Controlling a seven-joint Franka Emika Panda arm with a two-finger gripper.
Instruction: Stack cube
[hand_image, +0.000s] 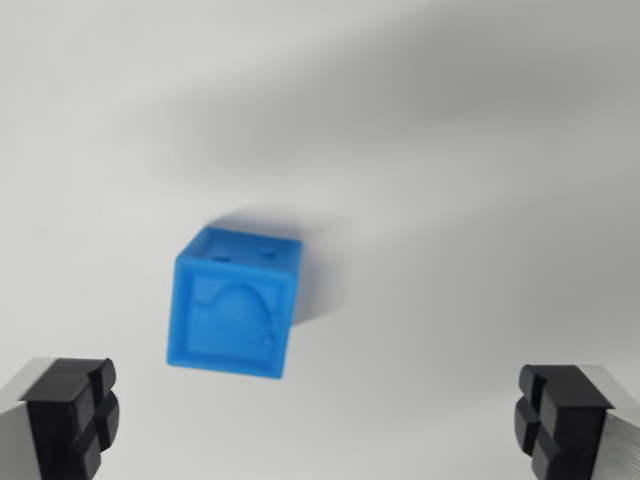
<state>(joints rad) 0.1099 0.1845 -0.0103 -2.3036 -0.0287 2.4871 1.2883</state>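
A blue cube (235, 300) with an embossed shape on its near face rests on the white surface (450, 150), a little to the wrist view's left of centre. My gripper (315, 420) is open, its two black fingertips (75, 410) showing at the bottom corners of the view. The cube lies ahead of the fingertips and between their lines, closer to the fingertip on the wrist view's left. Nothing is held between the fingers. No second cube is in view.
A soft grey shadow crosses the white surface behind and to the wrist view's right of the cube.
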